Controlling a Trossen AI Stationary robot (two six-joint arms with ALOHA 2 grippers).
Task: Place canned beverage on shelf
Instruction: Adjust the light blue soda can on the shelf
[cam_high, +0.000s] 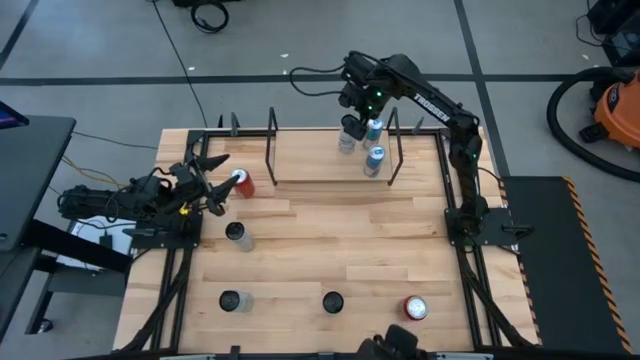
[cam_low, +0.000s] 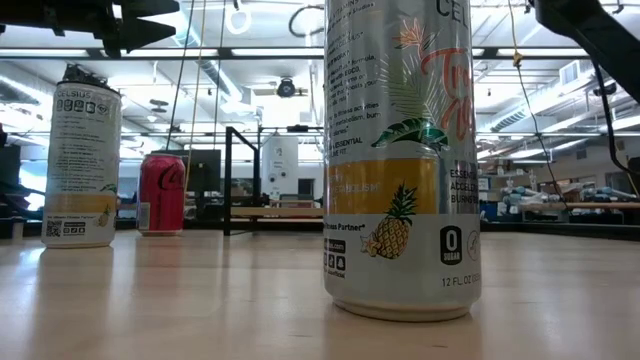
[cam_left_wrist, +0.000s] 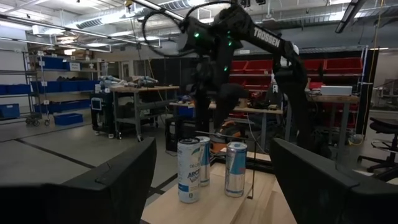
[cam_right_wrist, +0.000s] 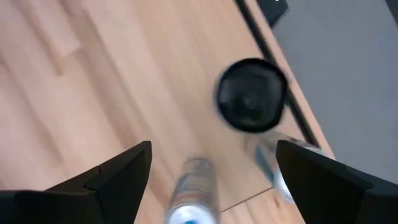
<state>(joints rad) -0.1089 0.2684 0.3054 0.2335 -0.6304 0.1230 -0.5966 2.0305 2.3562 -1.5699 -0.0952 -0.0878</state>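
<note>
Gleaming cylindrical cans (aluminium) on light-wood shelf

Grey concrete floor with dark seams surrounds the wooden table; red storage bins line the far wall.

shelf: narrow light-wood platform w/ upright black rod frames at each end, at table's far edge. three cans seen upright at its right end: blue-white can, another, pale can beside. red can upright on table, left of shelf.
</note>
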